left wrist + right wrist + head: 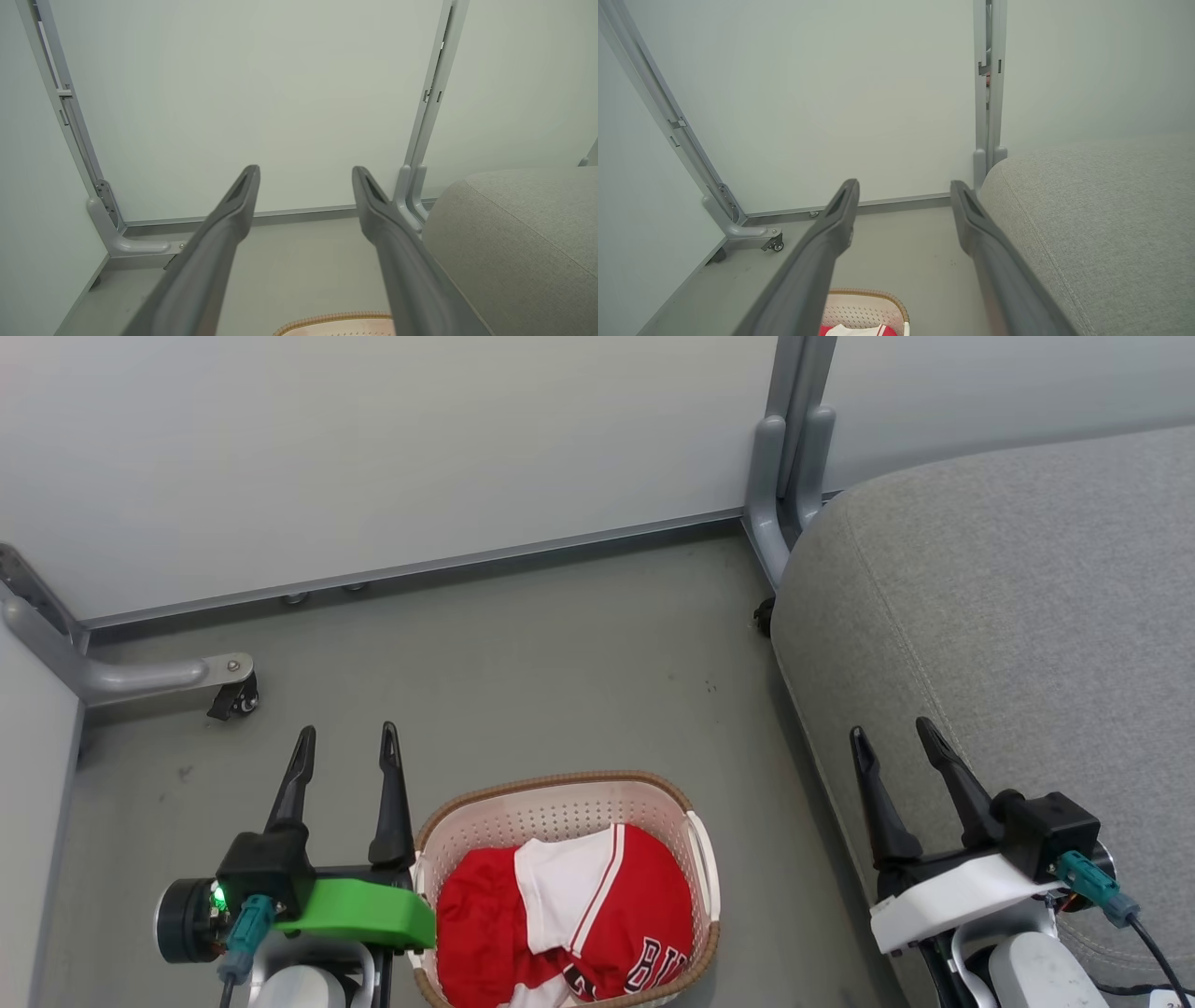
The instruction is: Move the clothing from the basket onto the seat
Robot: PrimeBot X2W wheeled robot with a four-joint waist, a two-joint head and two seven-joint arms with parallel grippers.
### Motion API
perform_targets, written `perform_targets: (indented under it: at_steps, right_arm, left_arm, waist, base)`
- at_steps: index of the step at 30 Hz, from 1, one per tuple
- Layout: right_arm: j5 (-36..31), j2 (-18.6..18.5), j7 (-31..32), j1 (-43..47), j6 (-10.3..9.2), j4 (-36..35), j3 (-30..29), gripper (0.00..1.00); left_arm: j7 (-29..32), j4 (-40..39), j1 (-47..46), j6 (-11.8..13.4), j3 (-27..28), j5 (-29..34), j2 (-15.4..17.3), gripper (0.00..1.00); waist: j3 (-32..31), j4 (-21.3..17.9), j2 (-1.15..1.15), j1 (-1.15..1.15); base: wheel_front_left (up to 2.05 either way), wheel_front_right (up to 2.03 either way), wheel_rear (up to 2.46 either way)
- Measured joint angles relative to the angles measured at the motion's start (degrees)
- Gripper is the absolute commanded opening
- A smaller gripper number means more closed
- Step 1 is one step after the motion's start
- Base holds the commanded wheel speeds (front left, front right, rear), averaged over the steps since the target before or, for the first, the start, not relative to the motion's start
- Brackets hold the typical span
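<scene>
In the head view we see the basket (pixel 560 795) standing on the grey floor (pixel 523 653), low in the picture between the two arms. The clothing (pixel 569 915) lies crumpled inside it: red fabric with a white, red-striped panel folded over the top and part of black-and-white lettering at the lower right. We place the seat (pixel 1008 616) to the robot's right of the basket, apart from it with a strip of floor between them, and no garment lies on its grey upholstery. The left gripper (pixel 347 732) is just left of the basket, its green housing overlapping the basket's left rim in the picture; its fingers are spread apart and hold nothing. The right gripper (pixel 891 730) shows against the near edge of the seat, likewise parted and empty. Both wrist views confirm the gap between each pair of fingers, with floor, the pale wall panels (pixel 373 448) and part of the basket visible between them. A grey frame foot with a caster (pixel 235 698) stands on the floor at the far left, well apart from the basket.
</scene>
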Motion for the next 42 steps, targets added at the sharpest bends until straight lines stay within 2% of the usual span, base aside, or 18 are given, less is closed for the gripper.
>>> perform_targets:
  at_steps: [9, 42]
  right_arm:
    - [-3.4, 0.0, -0.9, 0.0, 0.00, 0.9, -0.1, 1.00]
    - [-3.6, 0.0, -0.9, -1.4, 0.01, 3.2, 0.2, 1.00]
  left_arm:
    - [-0.9, 1.6, 0.0, -0.3, -0.4, 1.9, 0.0, 1.00]
    - [-1.0, 3.3, -1.5, -1.1, -0.9, 2.0, 0.1, 1.00]
  waist:
    - [-0.2, 0.1, 0.00, 0.00]
    - [0.6, -0.4, 0.00, 0.00]
  base:
    - [0.00, 0.00, 0.00]
    - [0.00, 0.00, 0.00]
